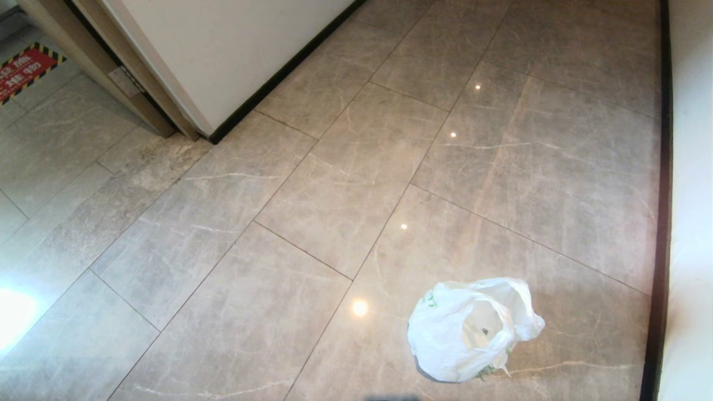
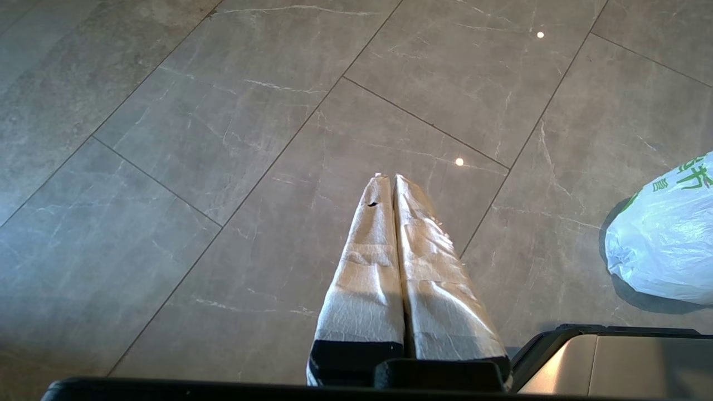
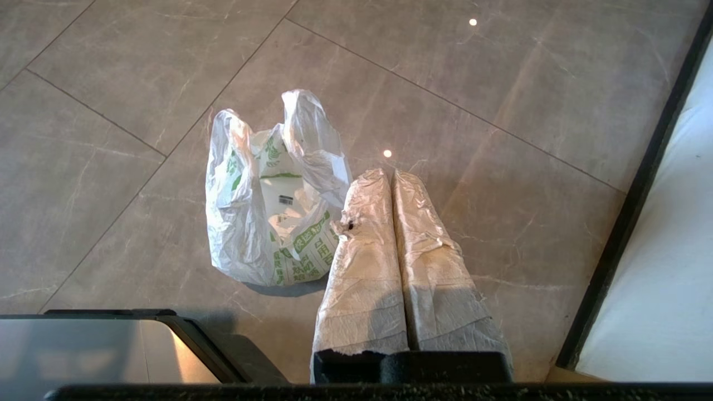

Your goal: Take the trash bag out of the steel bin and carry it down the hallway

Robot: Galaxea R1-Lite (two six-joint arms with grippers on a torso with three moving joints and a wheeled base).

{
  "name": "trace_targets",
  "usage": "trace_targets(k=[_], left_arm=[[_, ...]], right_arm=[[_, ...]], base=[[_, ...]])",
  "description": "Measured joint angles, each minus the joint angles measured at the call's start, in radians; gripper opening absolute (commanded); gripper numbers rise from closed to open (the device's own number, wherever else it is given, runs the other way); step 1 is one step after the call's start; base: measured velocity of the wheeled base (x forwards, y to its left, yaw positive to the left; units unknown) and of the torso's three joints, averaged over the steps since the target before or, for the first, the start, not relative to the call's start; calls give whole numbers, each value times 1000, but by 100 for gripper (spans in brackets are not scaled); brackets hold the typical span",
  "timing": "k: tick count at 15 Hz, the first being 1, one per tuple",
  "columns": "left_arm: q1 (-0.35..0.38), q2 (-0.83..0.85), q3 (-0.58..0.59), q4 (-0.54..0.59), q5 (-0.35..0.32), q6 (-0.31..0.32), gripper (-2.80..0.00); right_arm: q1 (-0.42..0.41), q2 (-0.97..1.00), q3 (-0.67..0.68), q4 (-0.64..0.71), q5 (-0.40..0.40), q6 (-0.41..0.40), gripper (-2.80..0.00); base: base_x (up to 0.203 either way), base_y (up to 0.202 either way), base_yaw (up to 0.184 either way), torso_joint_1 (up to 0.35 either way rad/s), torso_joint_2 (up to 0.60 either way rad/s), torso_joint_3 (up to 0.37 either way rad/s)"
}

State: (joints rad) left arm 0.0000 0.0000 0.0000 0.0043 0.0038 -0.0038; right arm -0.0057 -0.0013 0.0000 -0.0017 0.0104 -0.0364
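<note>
The trash bag [image 1: 470, 328], thin white plastic with green print, sits by itself on the glossy hallway floor [image 1: 345, 184] near the right wall. It also shows in the right wrist view as the bag [image 3: 267, 200] with its handles standing up, and at the edge of the left wrist view as the bag [image 2: 665, 234]. My right gripper [image 3: 389, 174] is shut with nothing in it, above the floor just beside the bag and not holding it. My left gripper [image 2: 388, 178] is shut and empty over bare tiles. The steel bin is out of view.
A white wall with black skirting [image 1: 663, 223] runs along the right. A white wall corner [image 1: 234, 61] and a door frame [image 1: 111, 72] stand at the far left, with a red floor sign [image 1: 25, 69] beyond. Part of my base [image 2: 613, 362] shows below the grippers.
</note>
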Motion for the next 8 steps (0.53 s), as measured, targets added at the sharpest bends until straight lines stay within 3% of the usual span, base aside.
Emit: trace_targets(k=[5, 8], left_arm=[[0, 0, 0, 0, 0, 0, -280], [0, 0, 0, 0, 0, -2, -280]], right_arm=[[0, -1, 0, 0, 0, 0, -280], [0, -1, 0, 0, 0, 0, -280]], base=[[0, 0, 0, 0, 1, 7], [0, 0, 0, 4, 0, 139]])
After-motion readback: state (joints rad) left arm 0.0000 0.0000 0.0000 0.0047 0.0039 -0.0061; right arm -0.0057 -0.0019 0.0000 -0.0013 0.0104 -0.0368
